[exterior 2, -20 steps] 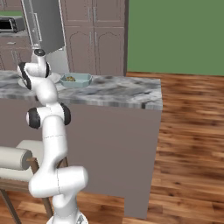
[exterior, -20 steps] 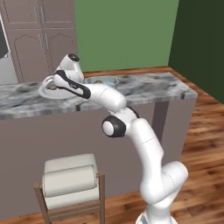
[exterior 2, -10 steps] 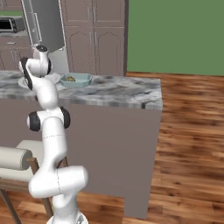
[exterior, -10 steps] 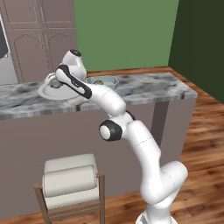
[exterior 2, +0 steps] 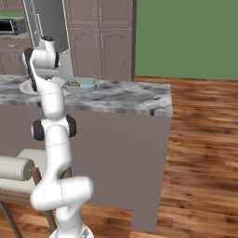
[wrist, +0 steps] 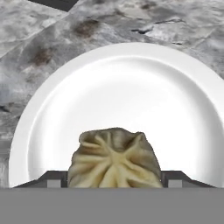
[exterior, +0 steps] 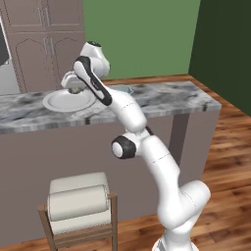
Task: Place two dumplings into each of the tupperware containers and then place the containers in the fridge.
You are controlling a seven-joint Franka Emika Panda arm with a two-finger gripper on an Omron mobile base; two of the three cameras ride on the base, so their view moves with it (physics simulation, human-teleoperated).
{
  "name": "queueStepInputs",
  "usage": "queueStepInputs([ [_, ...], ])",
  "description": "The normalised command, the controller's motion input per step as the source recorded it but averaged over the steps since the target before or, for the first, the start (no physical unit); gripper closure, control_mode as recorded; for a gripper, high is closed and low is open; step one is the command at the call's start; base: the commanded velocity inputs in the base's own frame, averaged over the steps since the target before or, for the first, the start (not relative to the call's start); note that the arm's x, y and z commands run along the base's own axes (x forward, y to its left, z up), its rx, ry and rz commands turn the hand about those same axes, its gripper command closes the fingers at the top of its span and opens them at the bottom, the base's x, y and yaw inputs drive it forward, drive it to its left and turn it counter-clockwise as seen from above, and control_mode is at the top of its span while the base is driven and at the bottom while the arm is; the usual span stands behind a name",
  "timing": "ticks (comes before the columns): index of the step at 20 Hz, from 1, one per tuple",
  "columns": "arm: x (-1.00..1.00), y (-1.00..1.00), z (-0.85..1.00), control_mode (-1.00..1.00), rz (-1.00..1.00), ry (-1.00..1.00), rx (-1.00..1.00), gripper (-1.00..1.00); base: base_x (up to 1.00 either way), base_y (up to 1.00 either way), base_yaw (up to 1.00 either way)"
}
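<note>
Dumpling pick-up from the plate

The gripper (wrist: 113, 178) is clamped on a dumpling (wrist: 113, 159) above the plate (wrist: 183, 109), ready for the container (exterior 2: 80, 85).

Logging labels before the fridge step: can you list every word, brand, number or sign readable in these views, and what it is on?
None readable: the round white plate, the pleated tan dumpling, the pale teal rectangular tub, the grey marble counter and the brown wooden cabinets carry no text.
The black microwave is too small to tell.
</note>
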Motion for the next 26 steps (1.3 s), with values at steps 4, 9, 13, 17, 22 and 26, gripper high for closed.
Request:
queueStepInputs([
  [4, -0.40, -0.33, 0.05, -1.00, -0.07, 0.02, 0.00, 1.00, 0.00, 0.00, 0.00],
  [9, -0.24, -0.27, 0.35, -1.00, -0.10, 0.14, 0.00, 1.00, 0.00, 0.00, 0.00],
  [13, -0.26, -0.31, 0.54, -1.00, -0.13, 0.24, 0.00, 1.00, 0.00, 0.00, 0.00],
  [17, -0.14, -0.31, 0.44, -1.00, -0.17, 0.32, 0.00, 1.00, 0.00, 0.00, 0.00],
  [22, 0.01, -0.31, 0.37, -1.00, -0.13, 0.19, -0.03, 1.00, 0.00, 0.00, 0.00],
  [26, 0.31, -0.61, 0.02, -1.00, -0.17, 0.11, -0.09, 1.00, 0.00, 0.00, 0.00],
])
